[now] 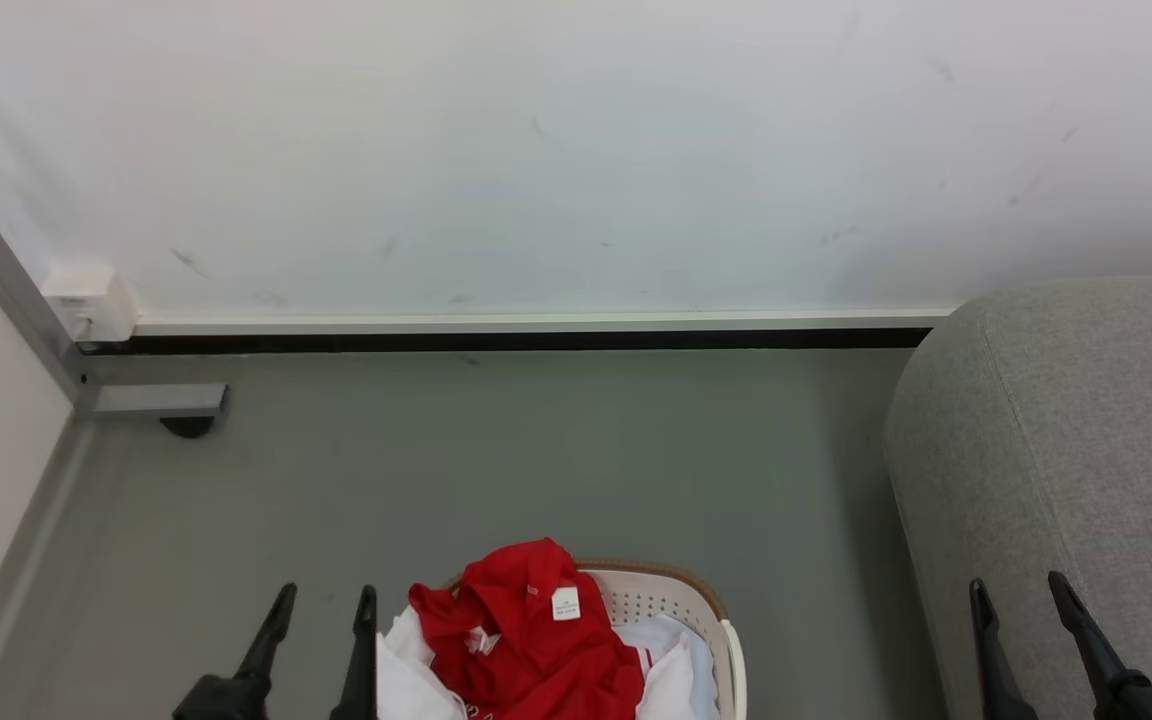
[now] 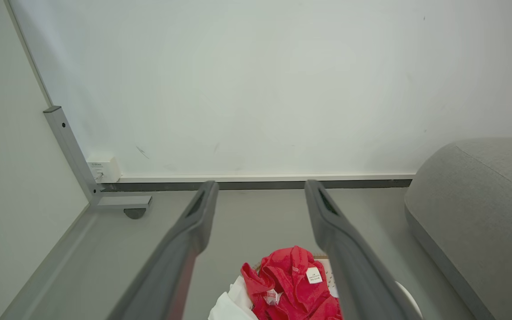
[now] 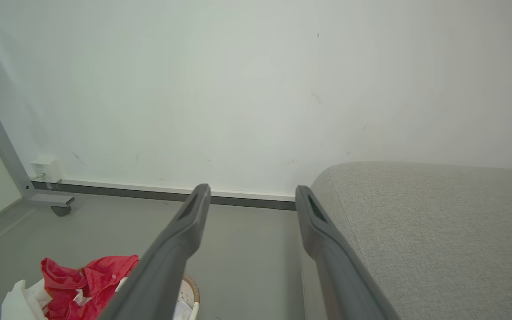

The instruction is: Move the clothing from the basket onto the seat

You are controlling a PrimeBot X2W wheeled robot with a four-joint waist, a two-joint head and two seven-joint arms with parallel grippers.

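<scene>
So the basket (image 1: 678, 578) sits on the grey floor (image 1: 536, 460), low in the middle of the head view, and it's stuffed. The clothing (image 1: 526, 640) is piled in it, a crumpled red top with a little white label up top and white pieces tucked in on both sides. The seat (image 1: 1086, 450) is off to the right, with a strip of floor between it and the basket.

The left pincer (image 1: 328, 592) has its fingers spread apart with nothing between them, just left of the pile; its wrist view has the red heap low between the two fingers. The right pincer (image 1: 1016, 582) is spread wide too, over the seat's near edge, well apart from the clothing.
</scene>
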